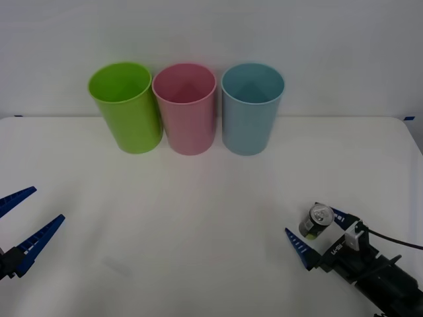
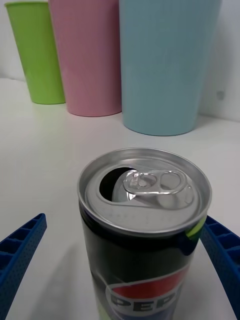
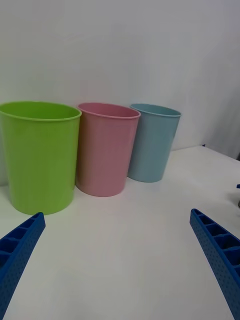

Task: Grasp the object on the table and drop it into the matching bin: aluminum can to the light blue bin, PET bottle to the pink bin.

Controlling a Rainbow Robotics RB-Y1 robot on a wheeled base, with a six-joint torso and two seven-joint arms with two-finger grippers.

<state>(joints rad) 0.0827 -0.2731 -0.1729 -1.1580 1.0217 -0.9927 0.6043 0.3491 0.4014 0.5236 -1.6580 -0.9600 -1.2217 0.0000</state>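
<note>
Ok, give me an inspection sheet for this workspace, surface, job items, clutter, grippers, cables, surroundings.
Surface: white table, bare apart from the items below.
Job's things: aluminum can upright near the right front, tab opened; light blue bin and pink bin upright at the back.
Clutter: lime green bin left of the pink one.
Grippers: right gripper open, fingers either side of the can; left gripper open, at the left edge.
Cables: black cable by the right wrist.
Surroundings: plain white wall.

Right gripper (image 1: 318, 232) at lower right of front view, arm reaching in from the bottom right corner, blue fingers (image 2: 20, 250) spread wide apart. Left gripper (image 1: 25, 216) at lower left edge, fingers (image 3: 217, 247) likewise splayed, holding nothing
</note>
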